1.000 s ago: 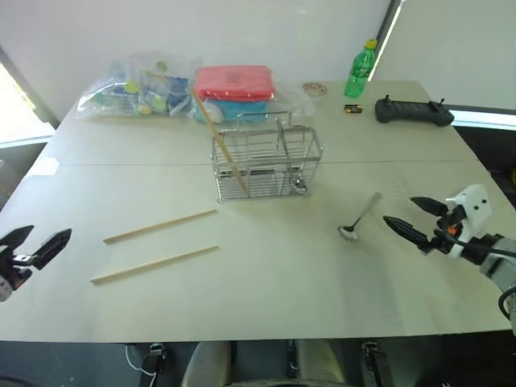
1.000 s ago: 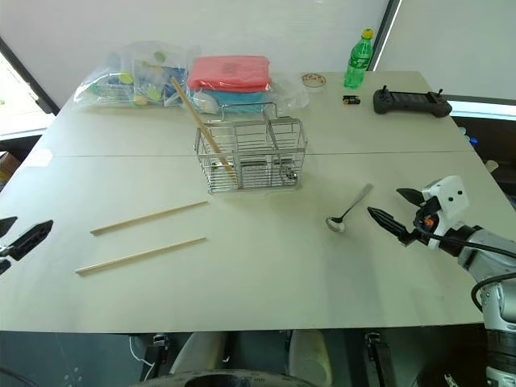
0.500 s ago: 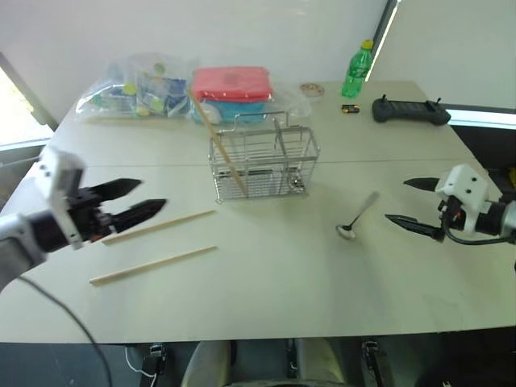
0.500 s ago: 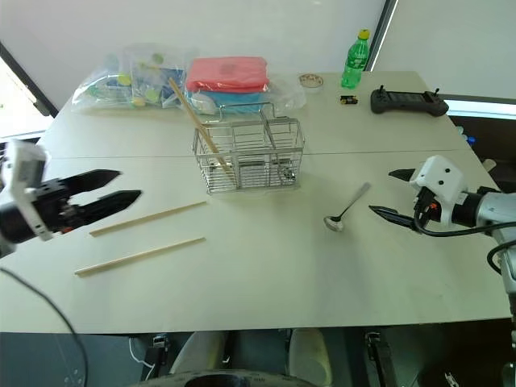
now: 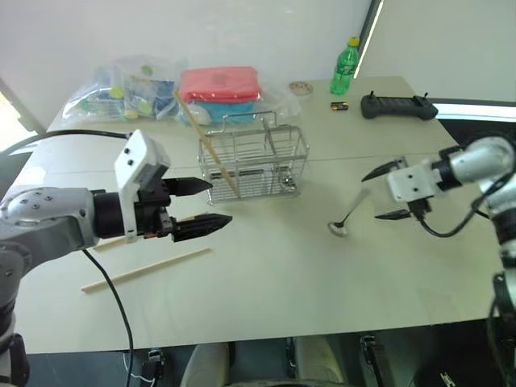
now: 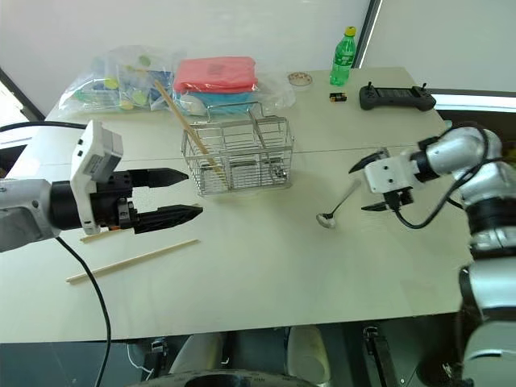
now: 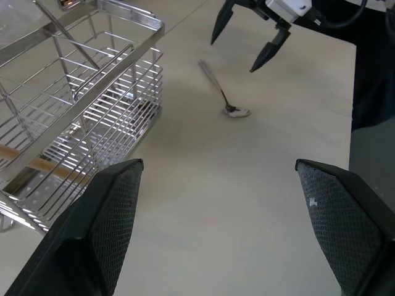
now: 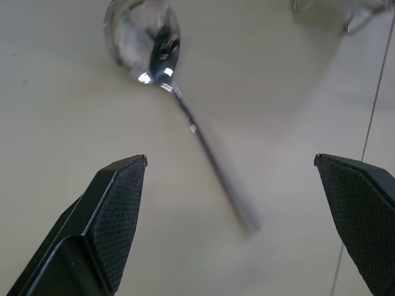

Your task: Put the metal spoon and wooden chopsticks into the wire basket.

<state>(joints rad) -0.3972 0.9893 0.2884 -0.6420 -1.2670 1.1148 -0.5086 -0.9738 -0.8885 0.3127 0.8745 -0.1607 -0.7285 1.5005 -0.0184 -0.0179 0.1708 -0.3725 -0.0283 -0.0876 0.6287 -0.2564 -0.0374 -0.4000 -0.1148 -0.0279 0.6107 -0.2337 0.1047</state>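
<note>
The wire basket [image 5: 266, 171] stands mid-table with one of the wooden chopsticks [image 5: 208, 147] leaning in its left end. Another chopstick [image 5: 145, 269] lies flat at the front left, and one [image 6: 89, 236] is mostly hidden behind my left arm. My left gripper [image 5: 220, 201] hovers open and empty, pointing right, just left of the basket's front. The metal spoon [image 5: 348, 216] lies right of the basket, bowl toward me. My right gripper [image 5: 371, 197] is open over the spoon's handle [image 8: 213, 163], one finger on each side, not touching it.
Along the back stand a red-lidded blue box [image 5: 219, 89], clear bags of small items [image 5: 121, 85], a green bottle [image 5: 344, 66], a small battery [image 5: 339, 105] and a black controller [image 5: 398, 106]. The table's right edge is close behind my right arm.
My left arm swung in from the table's left edge to the basket's front. My right gripper rolled and moved left over the spoon's handle. The camera view shifted slightly.
</note>
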